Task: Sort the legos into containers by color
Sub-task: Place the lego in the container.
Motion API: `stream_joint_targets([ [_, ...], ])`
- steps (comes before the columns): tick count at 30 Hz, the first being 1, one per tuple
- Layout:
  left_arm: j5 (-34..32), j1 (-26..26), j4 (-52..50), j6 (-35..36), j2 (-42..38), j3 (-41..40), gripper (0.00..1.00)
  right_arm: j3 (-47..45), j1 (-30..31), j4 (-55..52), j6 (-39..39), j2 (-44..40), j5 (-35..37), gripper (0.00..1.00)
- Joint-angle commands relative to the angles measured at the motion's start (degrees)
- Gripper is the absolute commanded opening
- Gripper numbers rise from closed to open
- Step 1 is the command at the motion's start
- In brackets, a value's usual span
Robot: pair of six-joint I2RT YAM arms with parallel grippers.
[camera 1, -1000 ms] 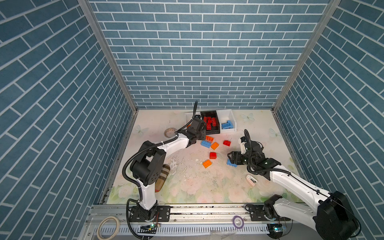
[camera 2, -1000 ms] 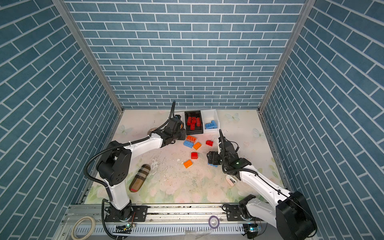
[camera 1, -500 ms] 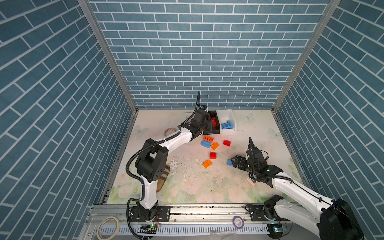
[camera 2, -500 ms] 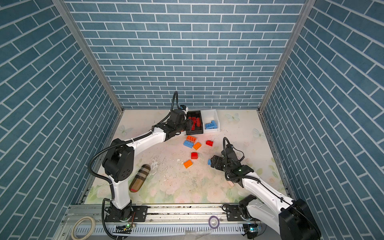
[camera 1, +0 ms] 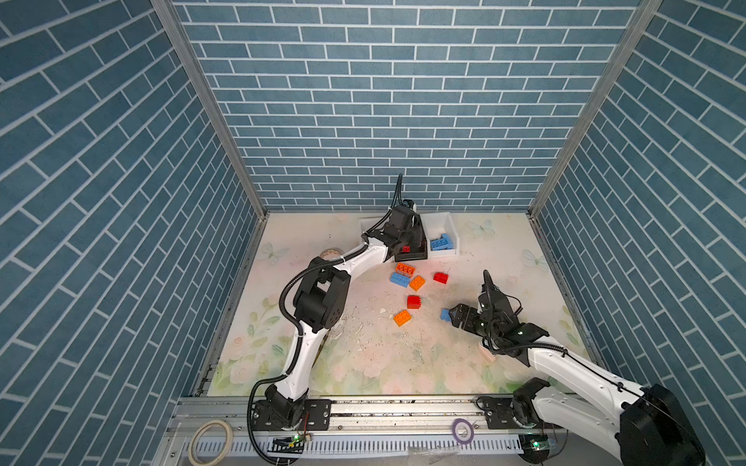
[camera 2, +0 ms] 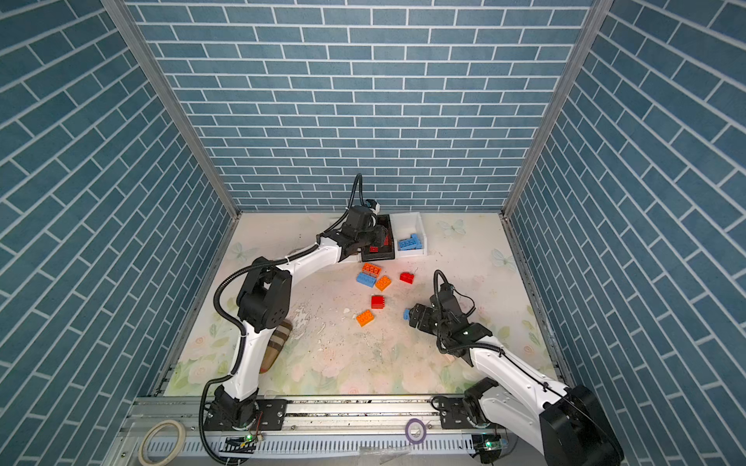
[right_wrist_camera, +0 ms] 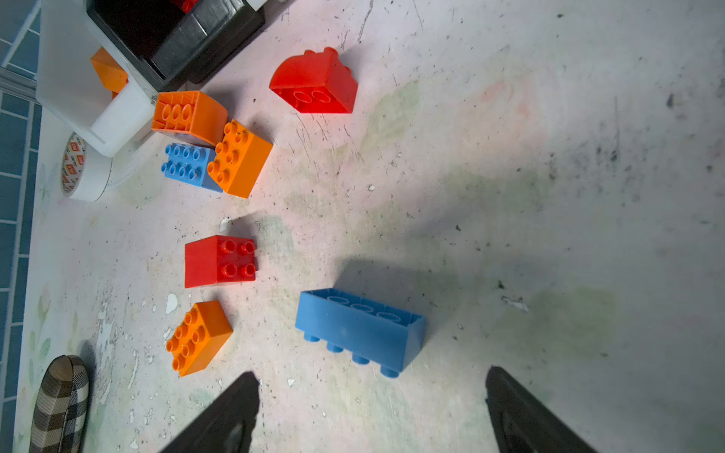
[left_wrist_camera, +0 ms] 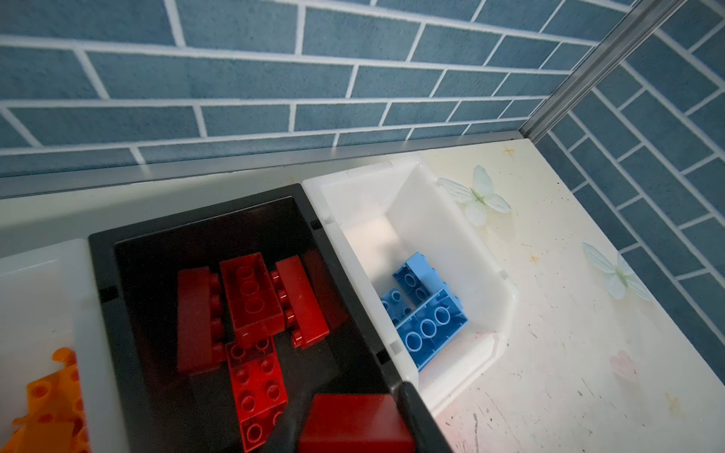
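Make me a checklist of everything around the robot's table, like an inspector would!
Surface: flowery table, scuffed and flecked.
Job's things: seven loose legos on the table; black bin holds red, one white bin holds blue, other white bin holds orange.
Clutter: plaid pouch, tape roll.
Pincers: left pincer shut on a red brick over the black bin; right pincer open, blue brick just ahead of its tips.
Cables: black cables loop along both arms.
Surroundings: blue brick walls, metal rail in front.
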Motion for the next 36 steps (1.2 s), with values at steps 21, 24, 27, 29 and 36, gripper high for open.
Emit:
stream_joint_targets([
  [21,0.8,1.2,-4.8,1.0,5.4,6.7,0.56,2.1,1.3,-0.6,3.1,5.3,0.1,0.96],
  [24,0.8,1.1,-5.2,1.5,3.7,5.6,0.56,2.1,2.2,-0.4,4.0,5.7,1.0,0.96],
  [27,1.0,1.0,-4.7,1.8,1.2,3.3,0.56,2.2,3.4,0.1,5.0,6.3,2.1,0.97],
  [29,1.0,0.8,-3.9,1.8,-0.8,0.9,0.56,2.5,4.3,0.0,5.6,7.2,3.6,0.96],
  [36,0.1,-0.1,3.7,0.0,-10.5,-14.6,0.57,6.2,8.0,-2.8,6.3,11.8,10.7,0.95],
])
